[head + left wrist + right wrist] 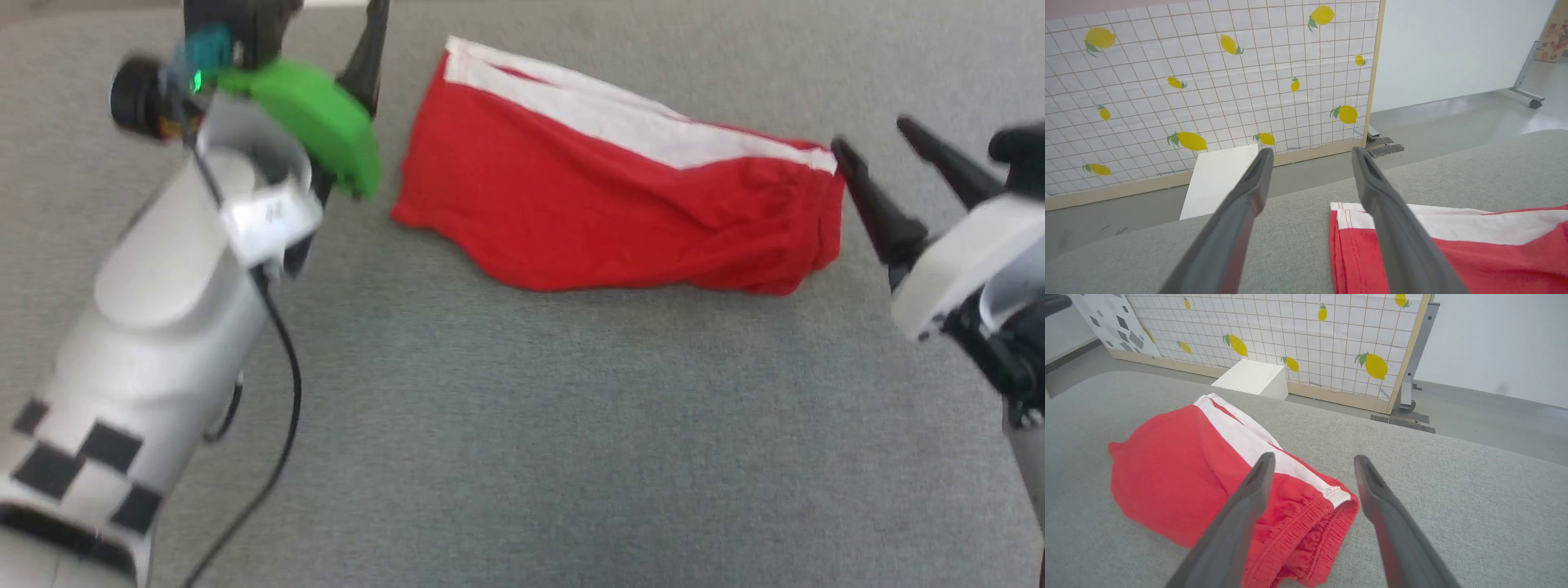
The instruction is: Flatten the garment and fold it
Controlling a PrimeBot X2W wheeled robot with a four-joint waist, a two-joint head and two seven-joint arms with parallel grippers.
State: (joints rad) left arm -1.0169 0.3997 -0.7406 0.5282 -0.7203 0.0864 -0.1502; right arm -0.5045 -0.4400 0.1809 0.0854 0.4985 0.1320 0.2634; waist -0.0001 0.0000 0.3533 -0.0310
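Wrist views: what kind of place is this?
Likely a robot test lab, not a home: free-standing lemon-print grid panel in a wooden frame, white partition on castors, grey fabric-covered work surface.

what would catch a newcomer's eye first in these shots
The bright red shorts with a white side stripe, lying on the grey padded surface, grab the eye first. The left gripper and right gripper stand open at either end of them. Behind, a lemon-print tiled panel stands out.

Red garment (620, 220), white side stripe, folded, lying flat, gathered waistband rightward
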